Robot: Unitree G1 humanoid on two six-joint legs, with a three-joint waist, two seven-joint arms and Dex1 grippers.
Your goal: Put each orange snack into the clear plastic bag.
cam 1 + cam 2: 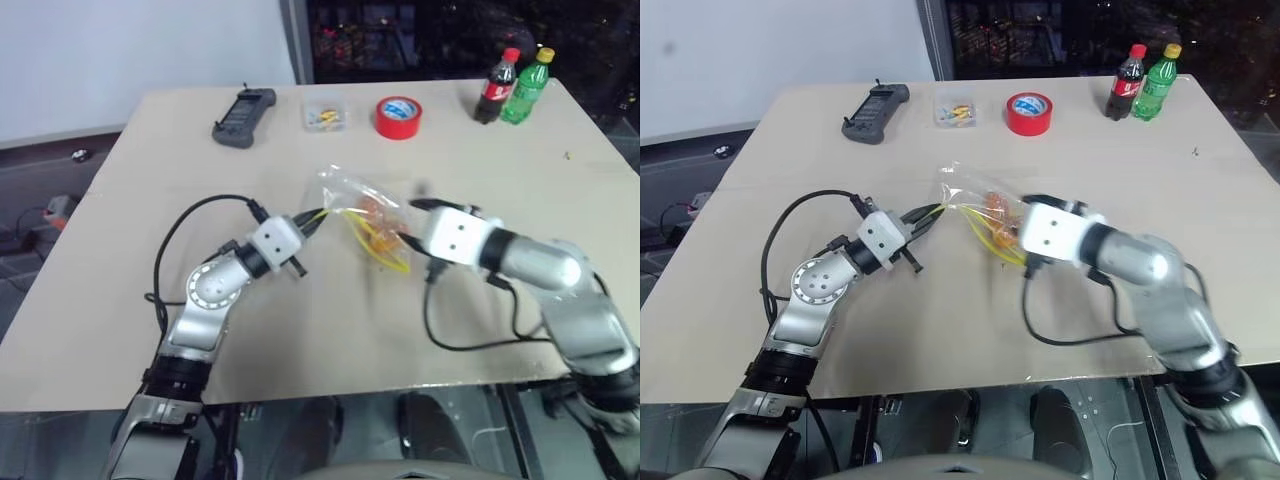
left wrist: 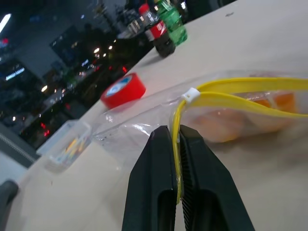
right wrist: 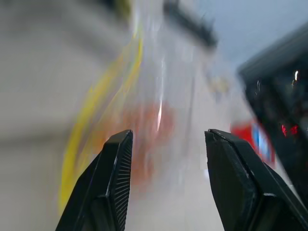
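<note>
We are looking at the clear plastic bag [image 1: 365, 215] held up over the middle of the worktop [image 1: 300, 330], with orange snacks [image 2: 250, 113] showing through its film; how many are inside we cannot tell. We are judging the bag light, limp, crinkly and slippery, likely to sag and fold shut unless held by its stiffer yellow seal strip [image 2: 240, 94], which is the best hold. The snacks look small, light and probably soft, so they want a gentle pinch across the middle. Our left hand [image 2: 177, 139], at the bag's nine o'clock, is pinching that strip with fingers closed tight on it. Our right hand [image 3: 166, 139], at the bag's three o'clock, is standing partly open with nothing between its fingers, facing the bag. Toward twelve o'clock are sitting a red tape roll [image 1: 398, 116] and two bottles [image 1: 512, 88].
</note>
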